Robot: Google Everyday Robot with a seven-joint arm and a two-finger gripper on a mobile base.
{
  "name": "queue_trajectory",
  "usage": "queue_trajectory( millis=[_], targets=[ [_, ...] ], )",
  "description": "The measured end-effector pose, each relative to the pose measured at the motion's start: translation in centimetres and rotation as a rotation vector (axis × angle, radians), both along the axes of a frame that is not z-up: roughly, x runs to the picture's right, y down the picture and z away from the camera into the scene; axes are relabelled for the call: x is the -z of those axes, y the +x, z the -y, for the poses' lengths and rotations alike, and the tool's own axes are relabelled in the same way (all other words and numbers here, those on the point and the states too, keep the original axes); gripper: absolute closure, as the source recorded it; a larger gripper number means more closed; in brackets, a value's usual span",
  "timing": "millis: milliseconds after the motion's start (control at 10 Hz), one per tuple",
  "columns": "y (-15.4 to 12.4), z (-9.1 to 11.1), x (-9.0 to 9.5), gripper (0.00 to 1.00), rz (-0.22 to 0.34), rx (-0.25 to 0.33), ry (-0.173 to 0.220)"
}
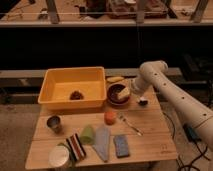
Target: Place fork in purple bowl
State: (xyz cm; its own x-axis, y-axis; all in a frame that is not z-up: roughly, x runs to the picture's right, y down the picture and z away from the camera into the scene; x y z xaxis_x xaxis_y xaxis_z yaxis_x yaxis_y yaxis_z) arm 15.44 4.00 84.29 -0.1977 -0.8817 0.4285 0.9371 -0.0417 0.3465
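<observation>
The fork lies flat on the wooden table, right of centre, slanting from upper left to lower right. The purple bowl stands behind it, next to the yellow tub's right side. My gripper is at the end of the white arm, well above the table near the right part of the bowl, well away from the fork. A pale thing shows at the bowl under the gripper; I cannot tell what it is.
A large yellow tub with a small dark item inside stands at the back left. A banana lies behind the bowl. A metal cup, an orange ball, a grey cloth, a blue sponge and a striped item fill the front.
</observation>
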Motion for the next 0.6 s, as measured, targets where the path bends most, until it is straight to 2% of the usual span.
queue_trajectory(
  millis=[300, 400, 600],
  targets=[
    [0.1, -0.3, 0.1, 0.2, 0.008, 0.026, 0.013],
    [0.2, -1.1, 0.6, 0.2, 0.015, 0.059, 0.031],
    [0.8, -4.1, 2.3, 0.2, 0.03, 0.109, 0.056]
  ],
)
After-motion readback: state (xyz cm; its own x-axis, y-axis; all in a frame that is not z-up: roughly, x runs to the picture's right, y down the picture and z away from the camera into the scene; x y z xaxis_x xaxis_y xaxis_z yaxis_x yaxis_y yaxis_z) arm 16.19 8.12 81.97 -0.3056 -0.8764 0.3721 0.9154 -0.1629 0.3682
